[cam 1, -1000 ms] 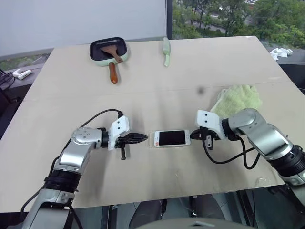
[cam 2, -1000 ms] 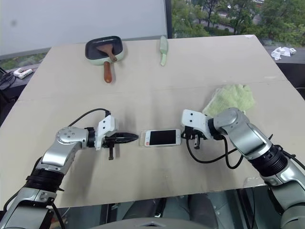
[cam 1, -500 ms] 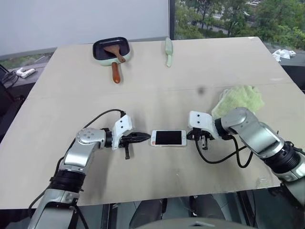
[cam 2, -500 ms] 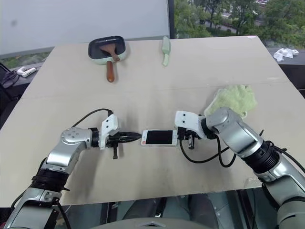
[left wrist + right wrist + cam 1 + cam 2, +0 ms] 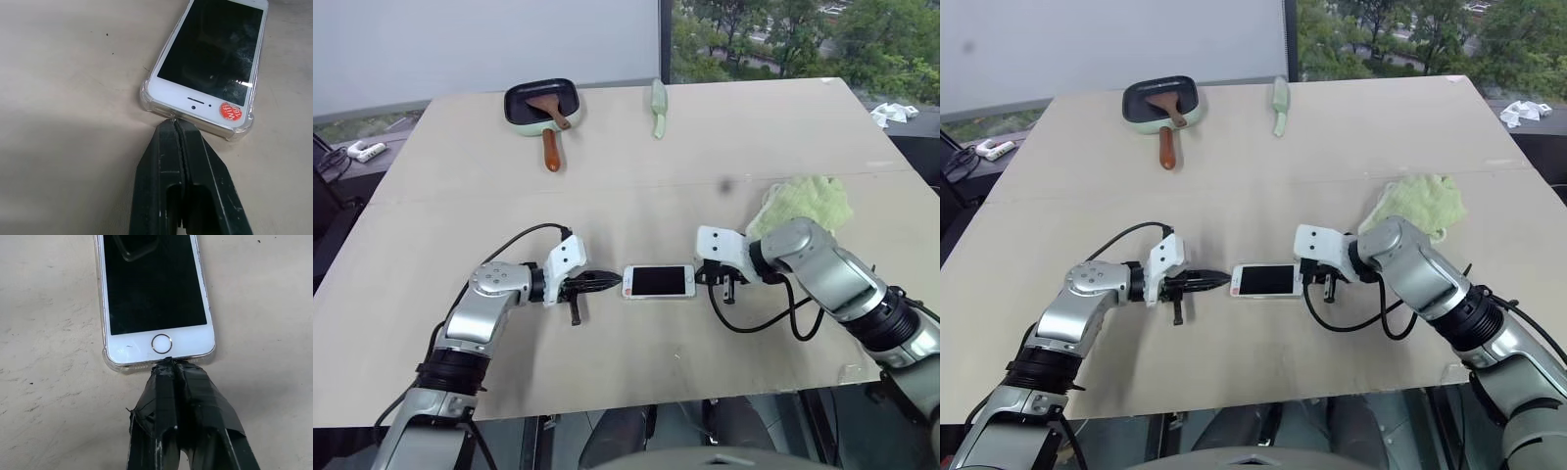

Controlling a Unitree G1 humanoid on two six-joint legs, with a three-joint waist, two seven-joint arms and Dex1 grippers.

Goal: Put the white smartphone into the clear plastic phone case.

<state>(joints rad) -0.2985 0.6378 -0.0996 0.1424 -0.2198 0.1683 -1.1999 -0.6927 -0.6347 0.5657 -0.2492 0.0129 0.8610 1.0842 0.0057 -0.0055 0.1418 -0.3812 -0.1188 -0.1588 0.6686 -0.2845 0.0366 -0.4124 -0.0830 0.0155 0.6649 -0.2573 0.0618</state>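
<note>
The white smartphone (image 5: 658,281) lies flat, screen up, at the middle of the table, sitting inside the clear plastic phone case (image 5: 146,100), whose glossy rim frames it. An orange sticker marks the phone's speaker end. My left gripper (image 5: 613,282) is shut, its tips pressed against the case's speaker end (image 5: 175,120). My right gripper (image 5: 697,277) is shut too, its taped tips touching the case's end by the round home button (image 5: 162,343). The phone lies squeezed lengthwise between the two grippers.
A green cloth (image 5: 803,202) lies behind my right arm. At the table's far side stand a green pan (image 5: 540,102) holding a wooden spatula, and a pale green utensil (image 5: 658,105). The table's front edge runs close below both arms.
My right gripper has slid left against the phone's home-button end, and the phone has shifted slightly left until my left gripper's tips touch its other end. The camera view has also shifted.
</note>
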